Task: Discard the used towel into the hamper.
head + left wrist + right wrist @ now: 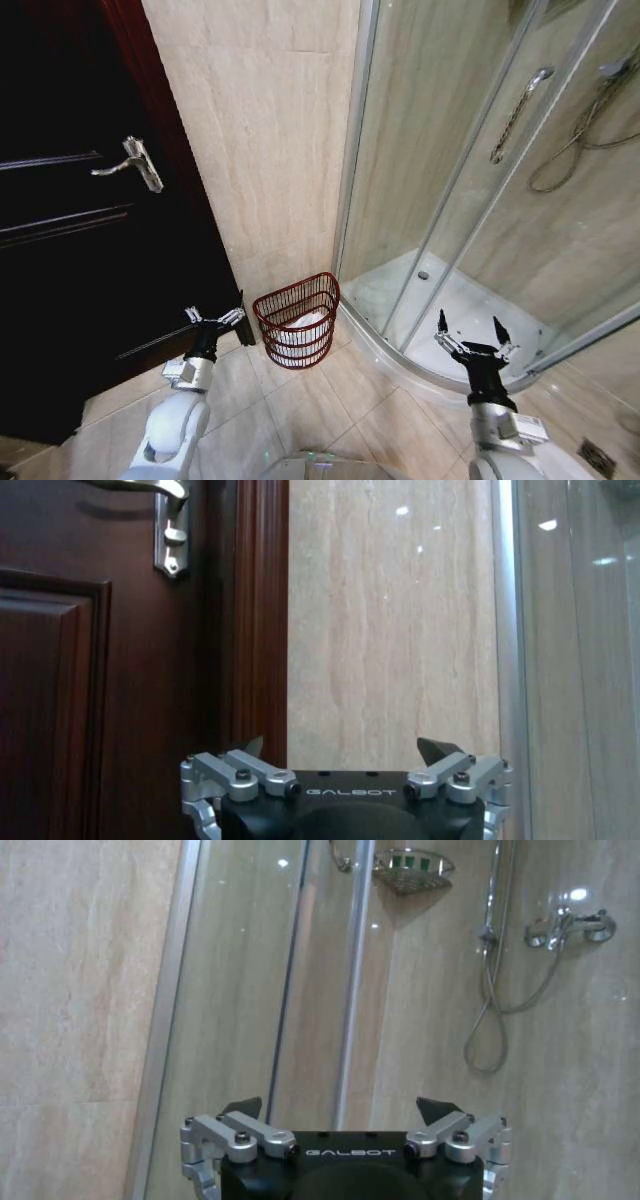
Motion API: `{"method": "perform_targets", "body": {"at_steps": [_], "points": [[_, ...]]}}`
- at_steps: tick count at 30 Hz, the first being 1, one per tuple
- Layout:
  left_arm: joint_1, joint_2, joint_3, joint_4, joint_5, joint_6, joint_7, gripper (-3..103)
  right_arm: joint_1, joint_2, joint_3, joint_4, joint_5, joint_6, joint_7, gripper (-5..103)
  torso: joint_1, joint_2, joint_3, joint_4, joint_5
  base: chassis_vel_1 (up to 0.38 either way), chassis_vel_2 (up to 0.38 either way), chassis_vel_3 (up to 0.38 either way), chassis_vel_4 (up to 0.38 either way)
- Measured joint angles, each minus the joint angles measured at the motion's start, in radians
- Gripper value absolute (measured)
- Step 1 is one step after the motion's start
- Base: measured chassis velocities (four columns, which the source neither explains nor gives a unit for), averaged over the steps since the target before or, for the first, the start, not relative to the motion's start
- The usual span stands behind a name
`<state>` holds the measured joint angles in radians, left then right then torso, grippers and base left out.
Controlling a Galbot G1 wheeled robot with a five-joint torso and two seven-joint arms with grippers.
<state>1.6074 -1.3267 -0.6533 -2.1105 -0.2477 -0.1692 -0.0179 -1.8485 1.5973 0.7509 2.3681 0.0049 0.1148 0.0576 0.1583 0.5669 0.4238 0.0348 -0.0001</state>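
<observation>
Head view: hamper (297, 322) on the tiled floor (330, 410), against the beige wall (260, 130), between the dark door (80, 250) and the curved glass shower enclosure (470, 200). White towel (300, 325) lying inside the hamper, visible through the weave. Left hand (214, 317) raised low in front of the door, just left of the hamper and apart from it, fingers spread wide, holding nothing. Right hand (471, 334) up before the shower's curved sill, well right of the hamper, fingers likewise spread wide and empty.

Left wrist view: left hand (342, 750) facing the door's wooden frame (255, 615) and the beige wall beside it, fingertips far apart with nothing between them; door handle (160, 502) above.

Right wrist view: right hand (340, 1108) facing the shower glass, fingertips far apart, nothing gripped; shower hose (495, 1005) and a wire soap basket (412, 868) behind the glass.
</observation>
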Motion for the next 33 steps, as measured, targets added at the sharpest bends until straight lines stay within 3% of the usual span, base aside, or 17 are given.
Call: {"method": "perform_targets", "body": {"at_steps": [18, 33], "points": [[0.013, 0.007, 0.003, -0.005, 0.002, -0.028, -0.006, 100, -0.060, 0.001, 0.004, -0.003, -0.012, 0.078, 0.046, 100, 0.000, 0.000, 0.000, 0.0001, -0.0001, 0.048, -0.128, -0.054, 0.130], [0.011, 0.006, 0.003, 0.000, 0.009, -0.033, -0.004, 100, -0.047, 0.003, 0.001, -0.026, -0.015, 0.083, 0.042, 100, 0.000, 0.000, 0.000, 0.0001, 0.0004, -0.099, -0.309, 0.094, 0.306]]}}
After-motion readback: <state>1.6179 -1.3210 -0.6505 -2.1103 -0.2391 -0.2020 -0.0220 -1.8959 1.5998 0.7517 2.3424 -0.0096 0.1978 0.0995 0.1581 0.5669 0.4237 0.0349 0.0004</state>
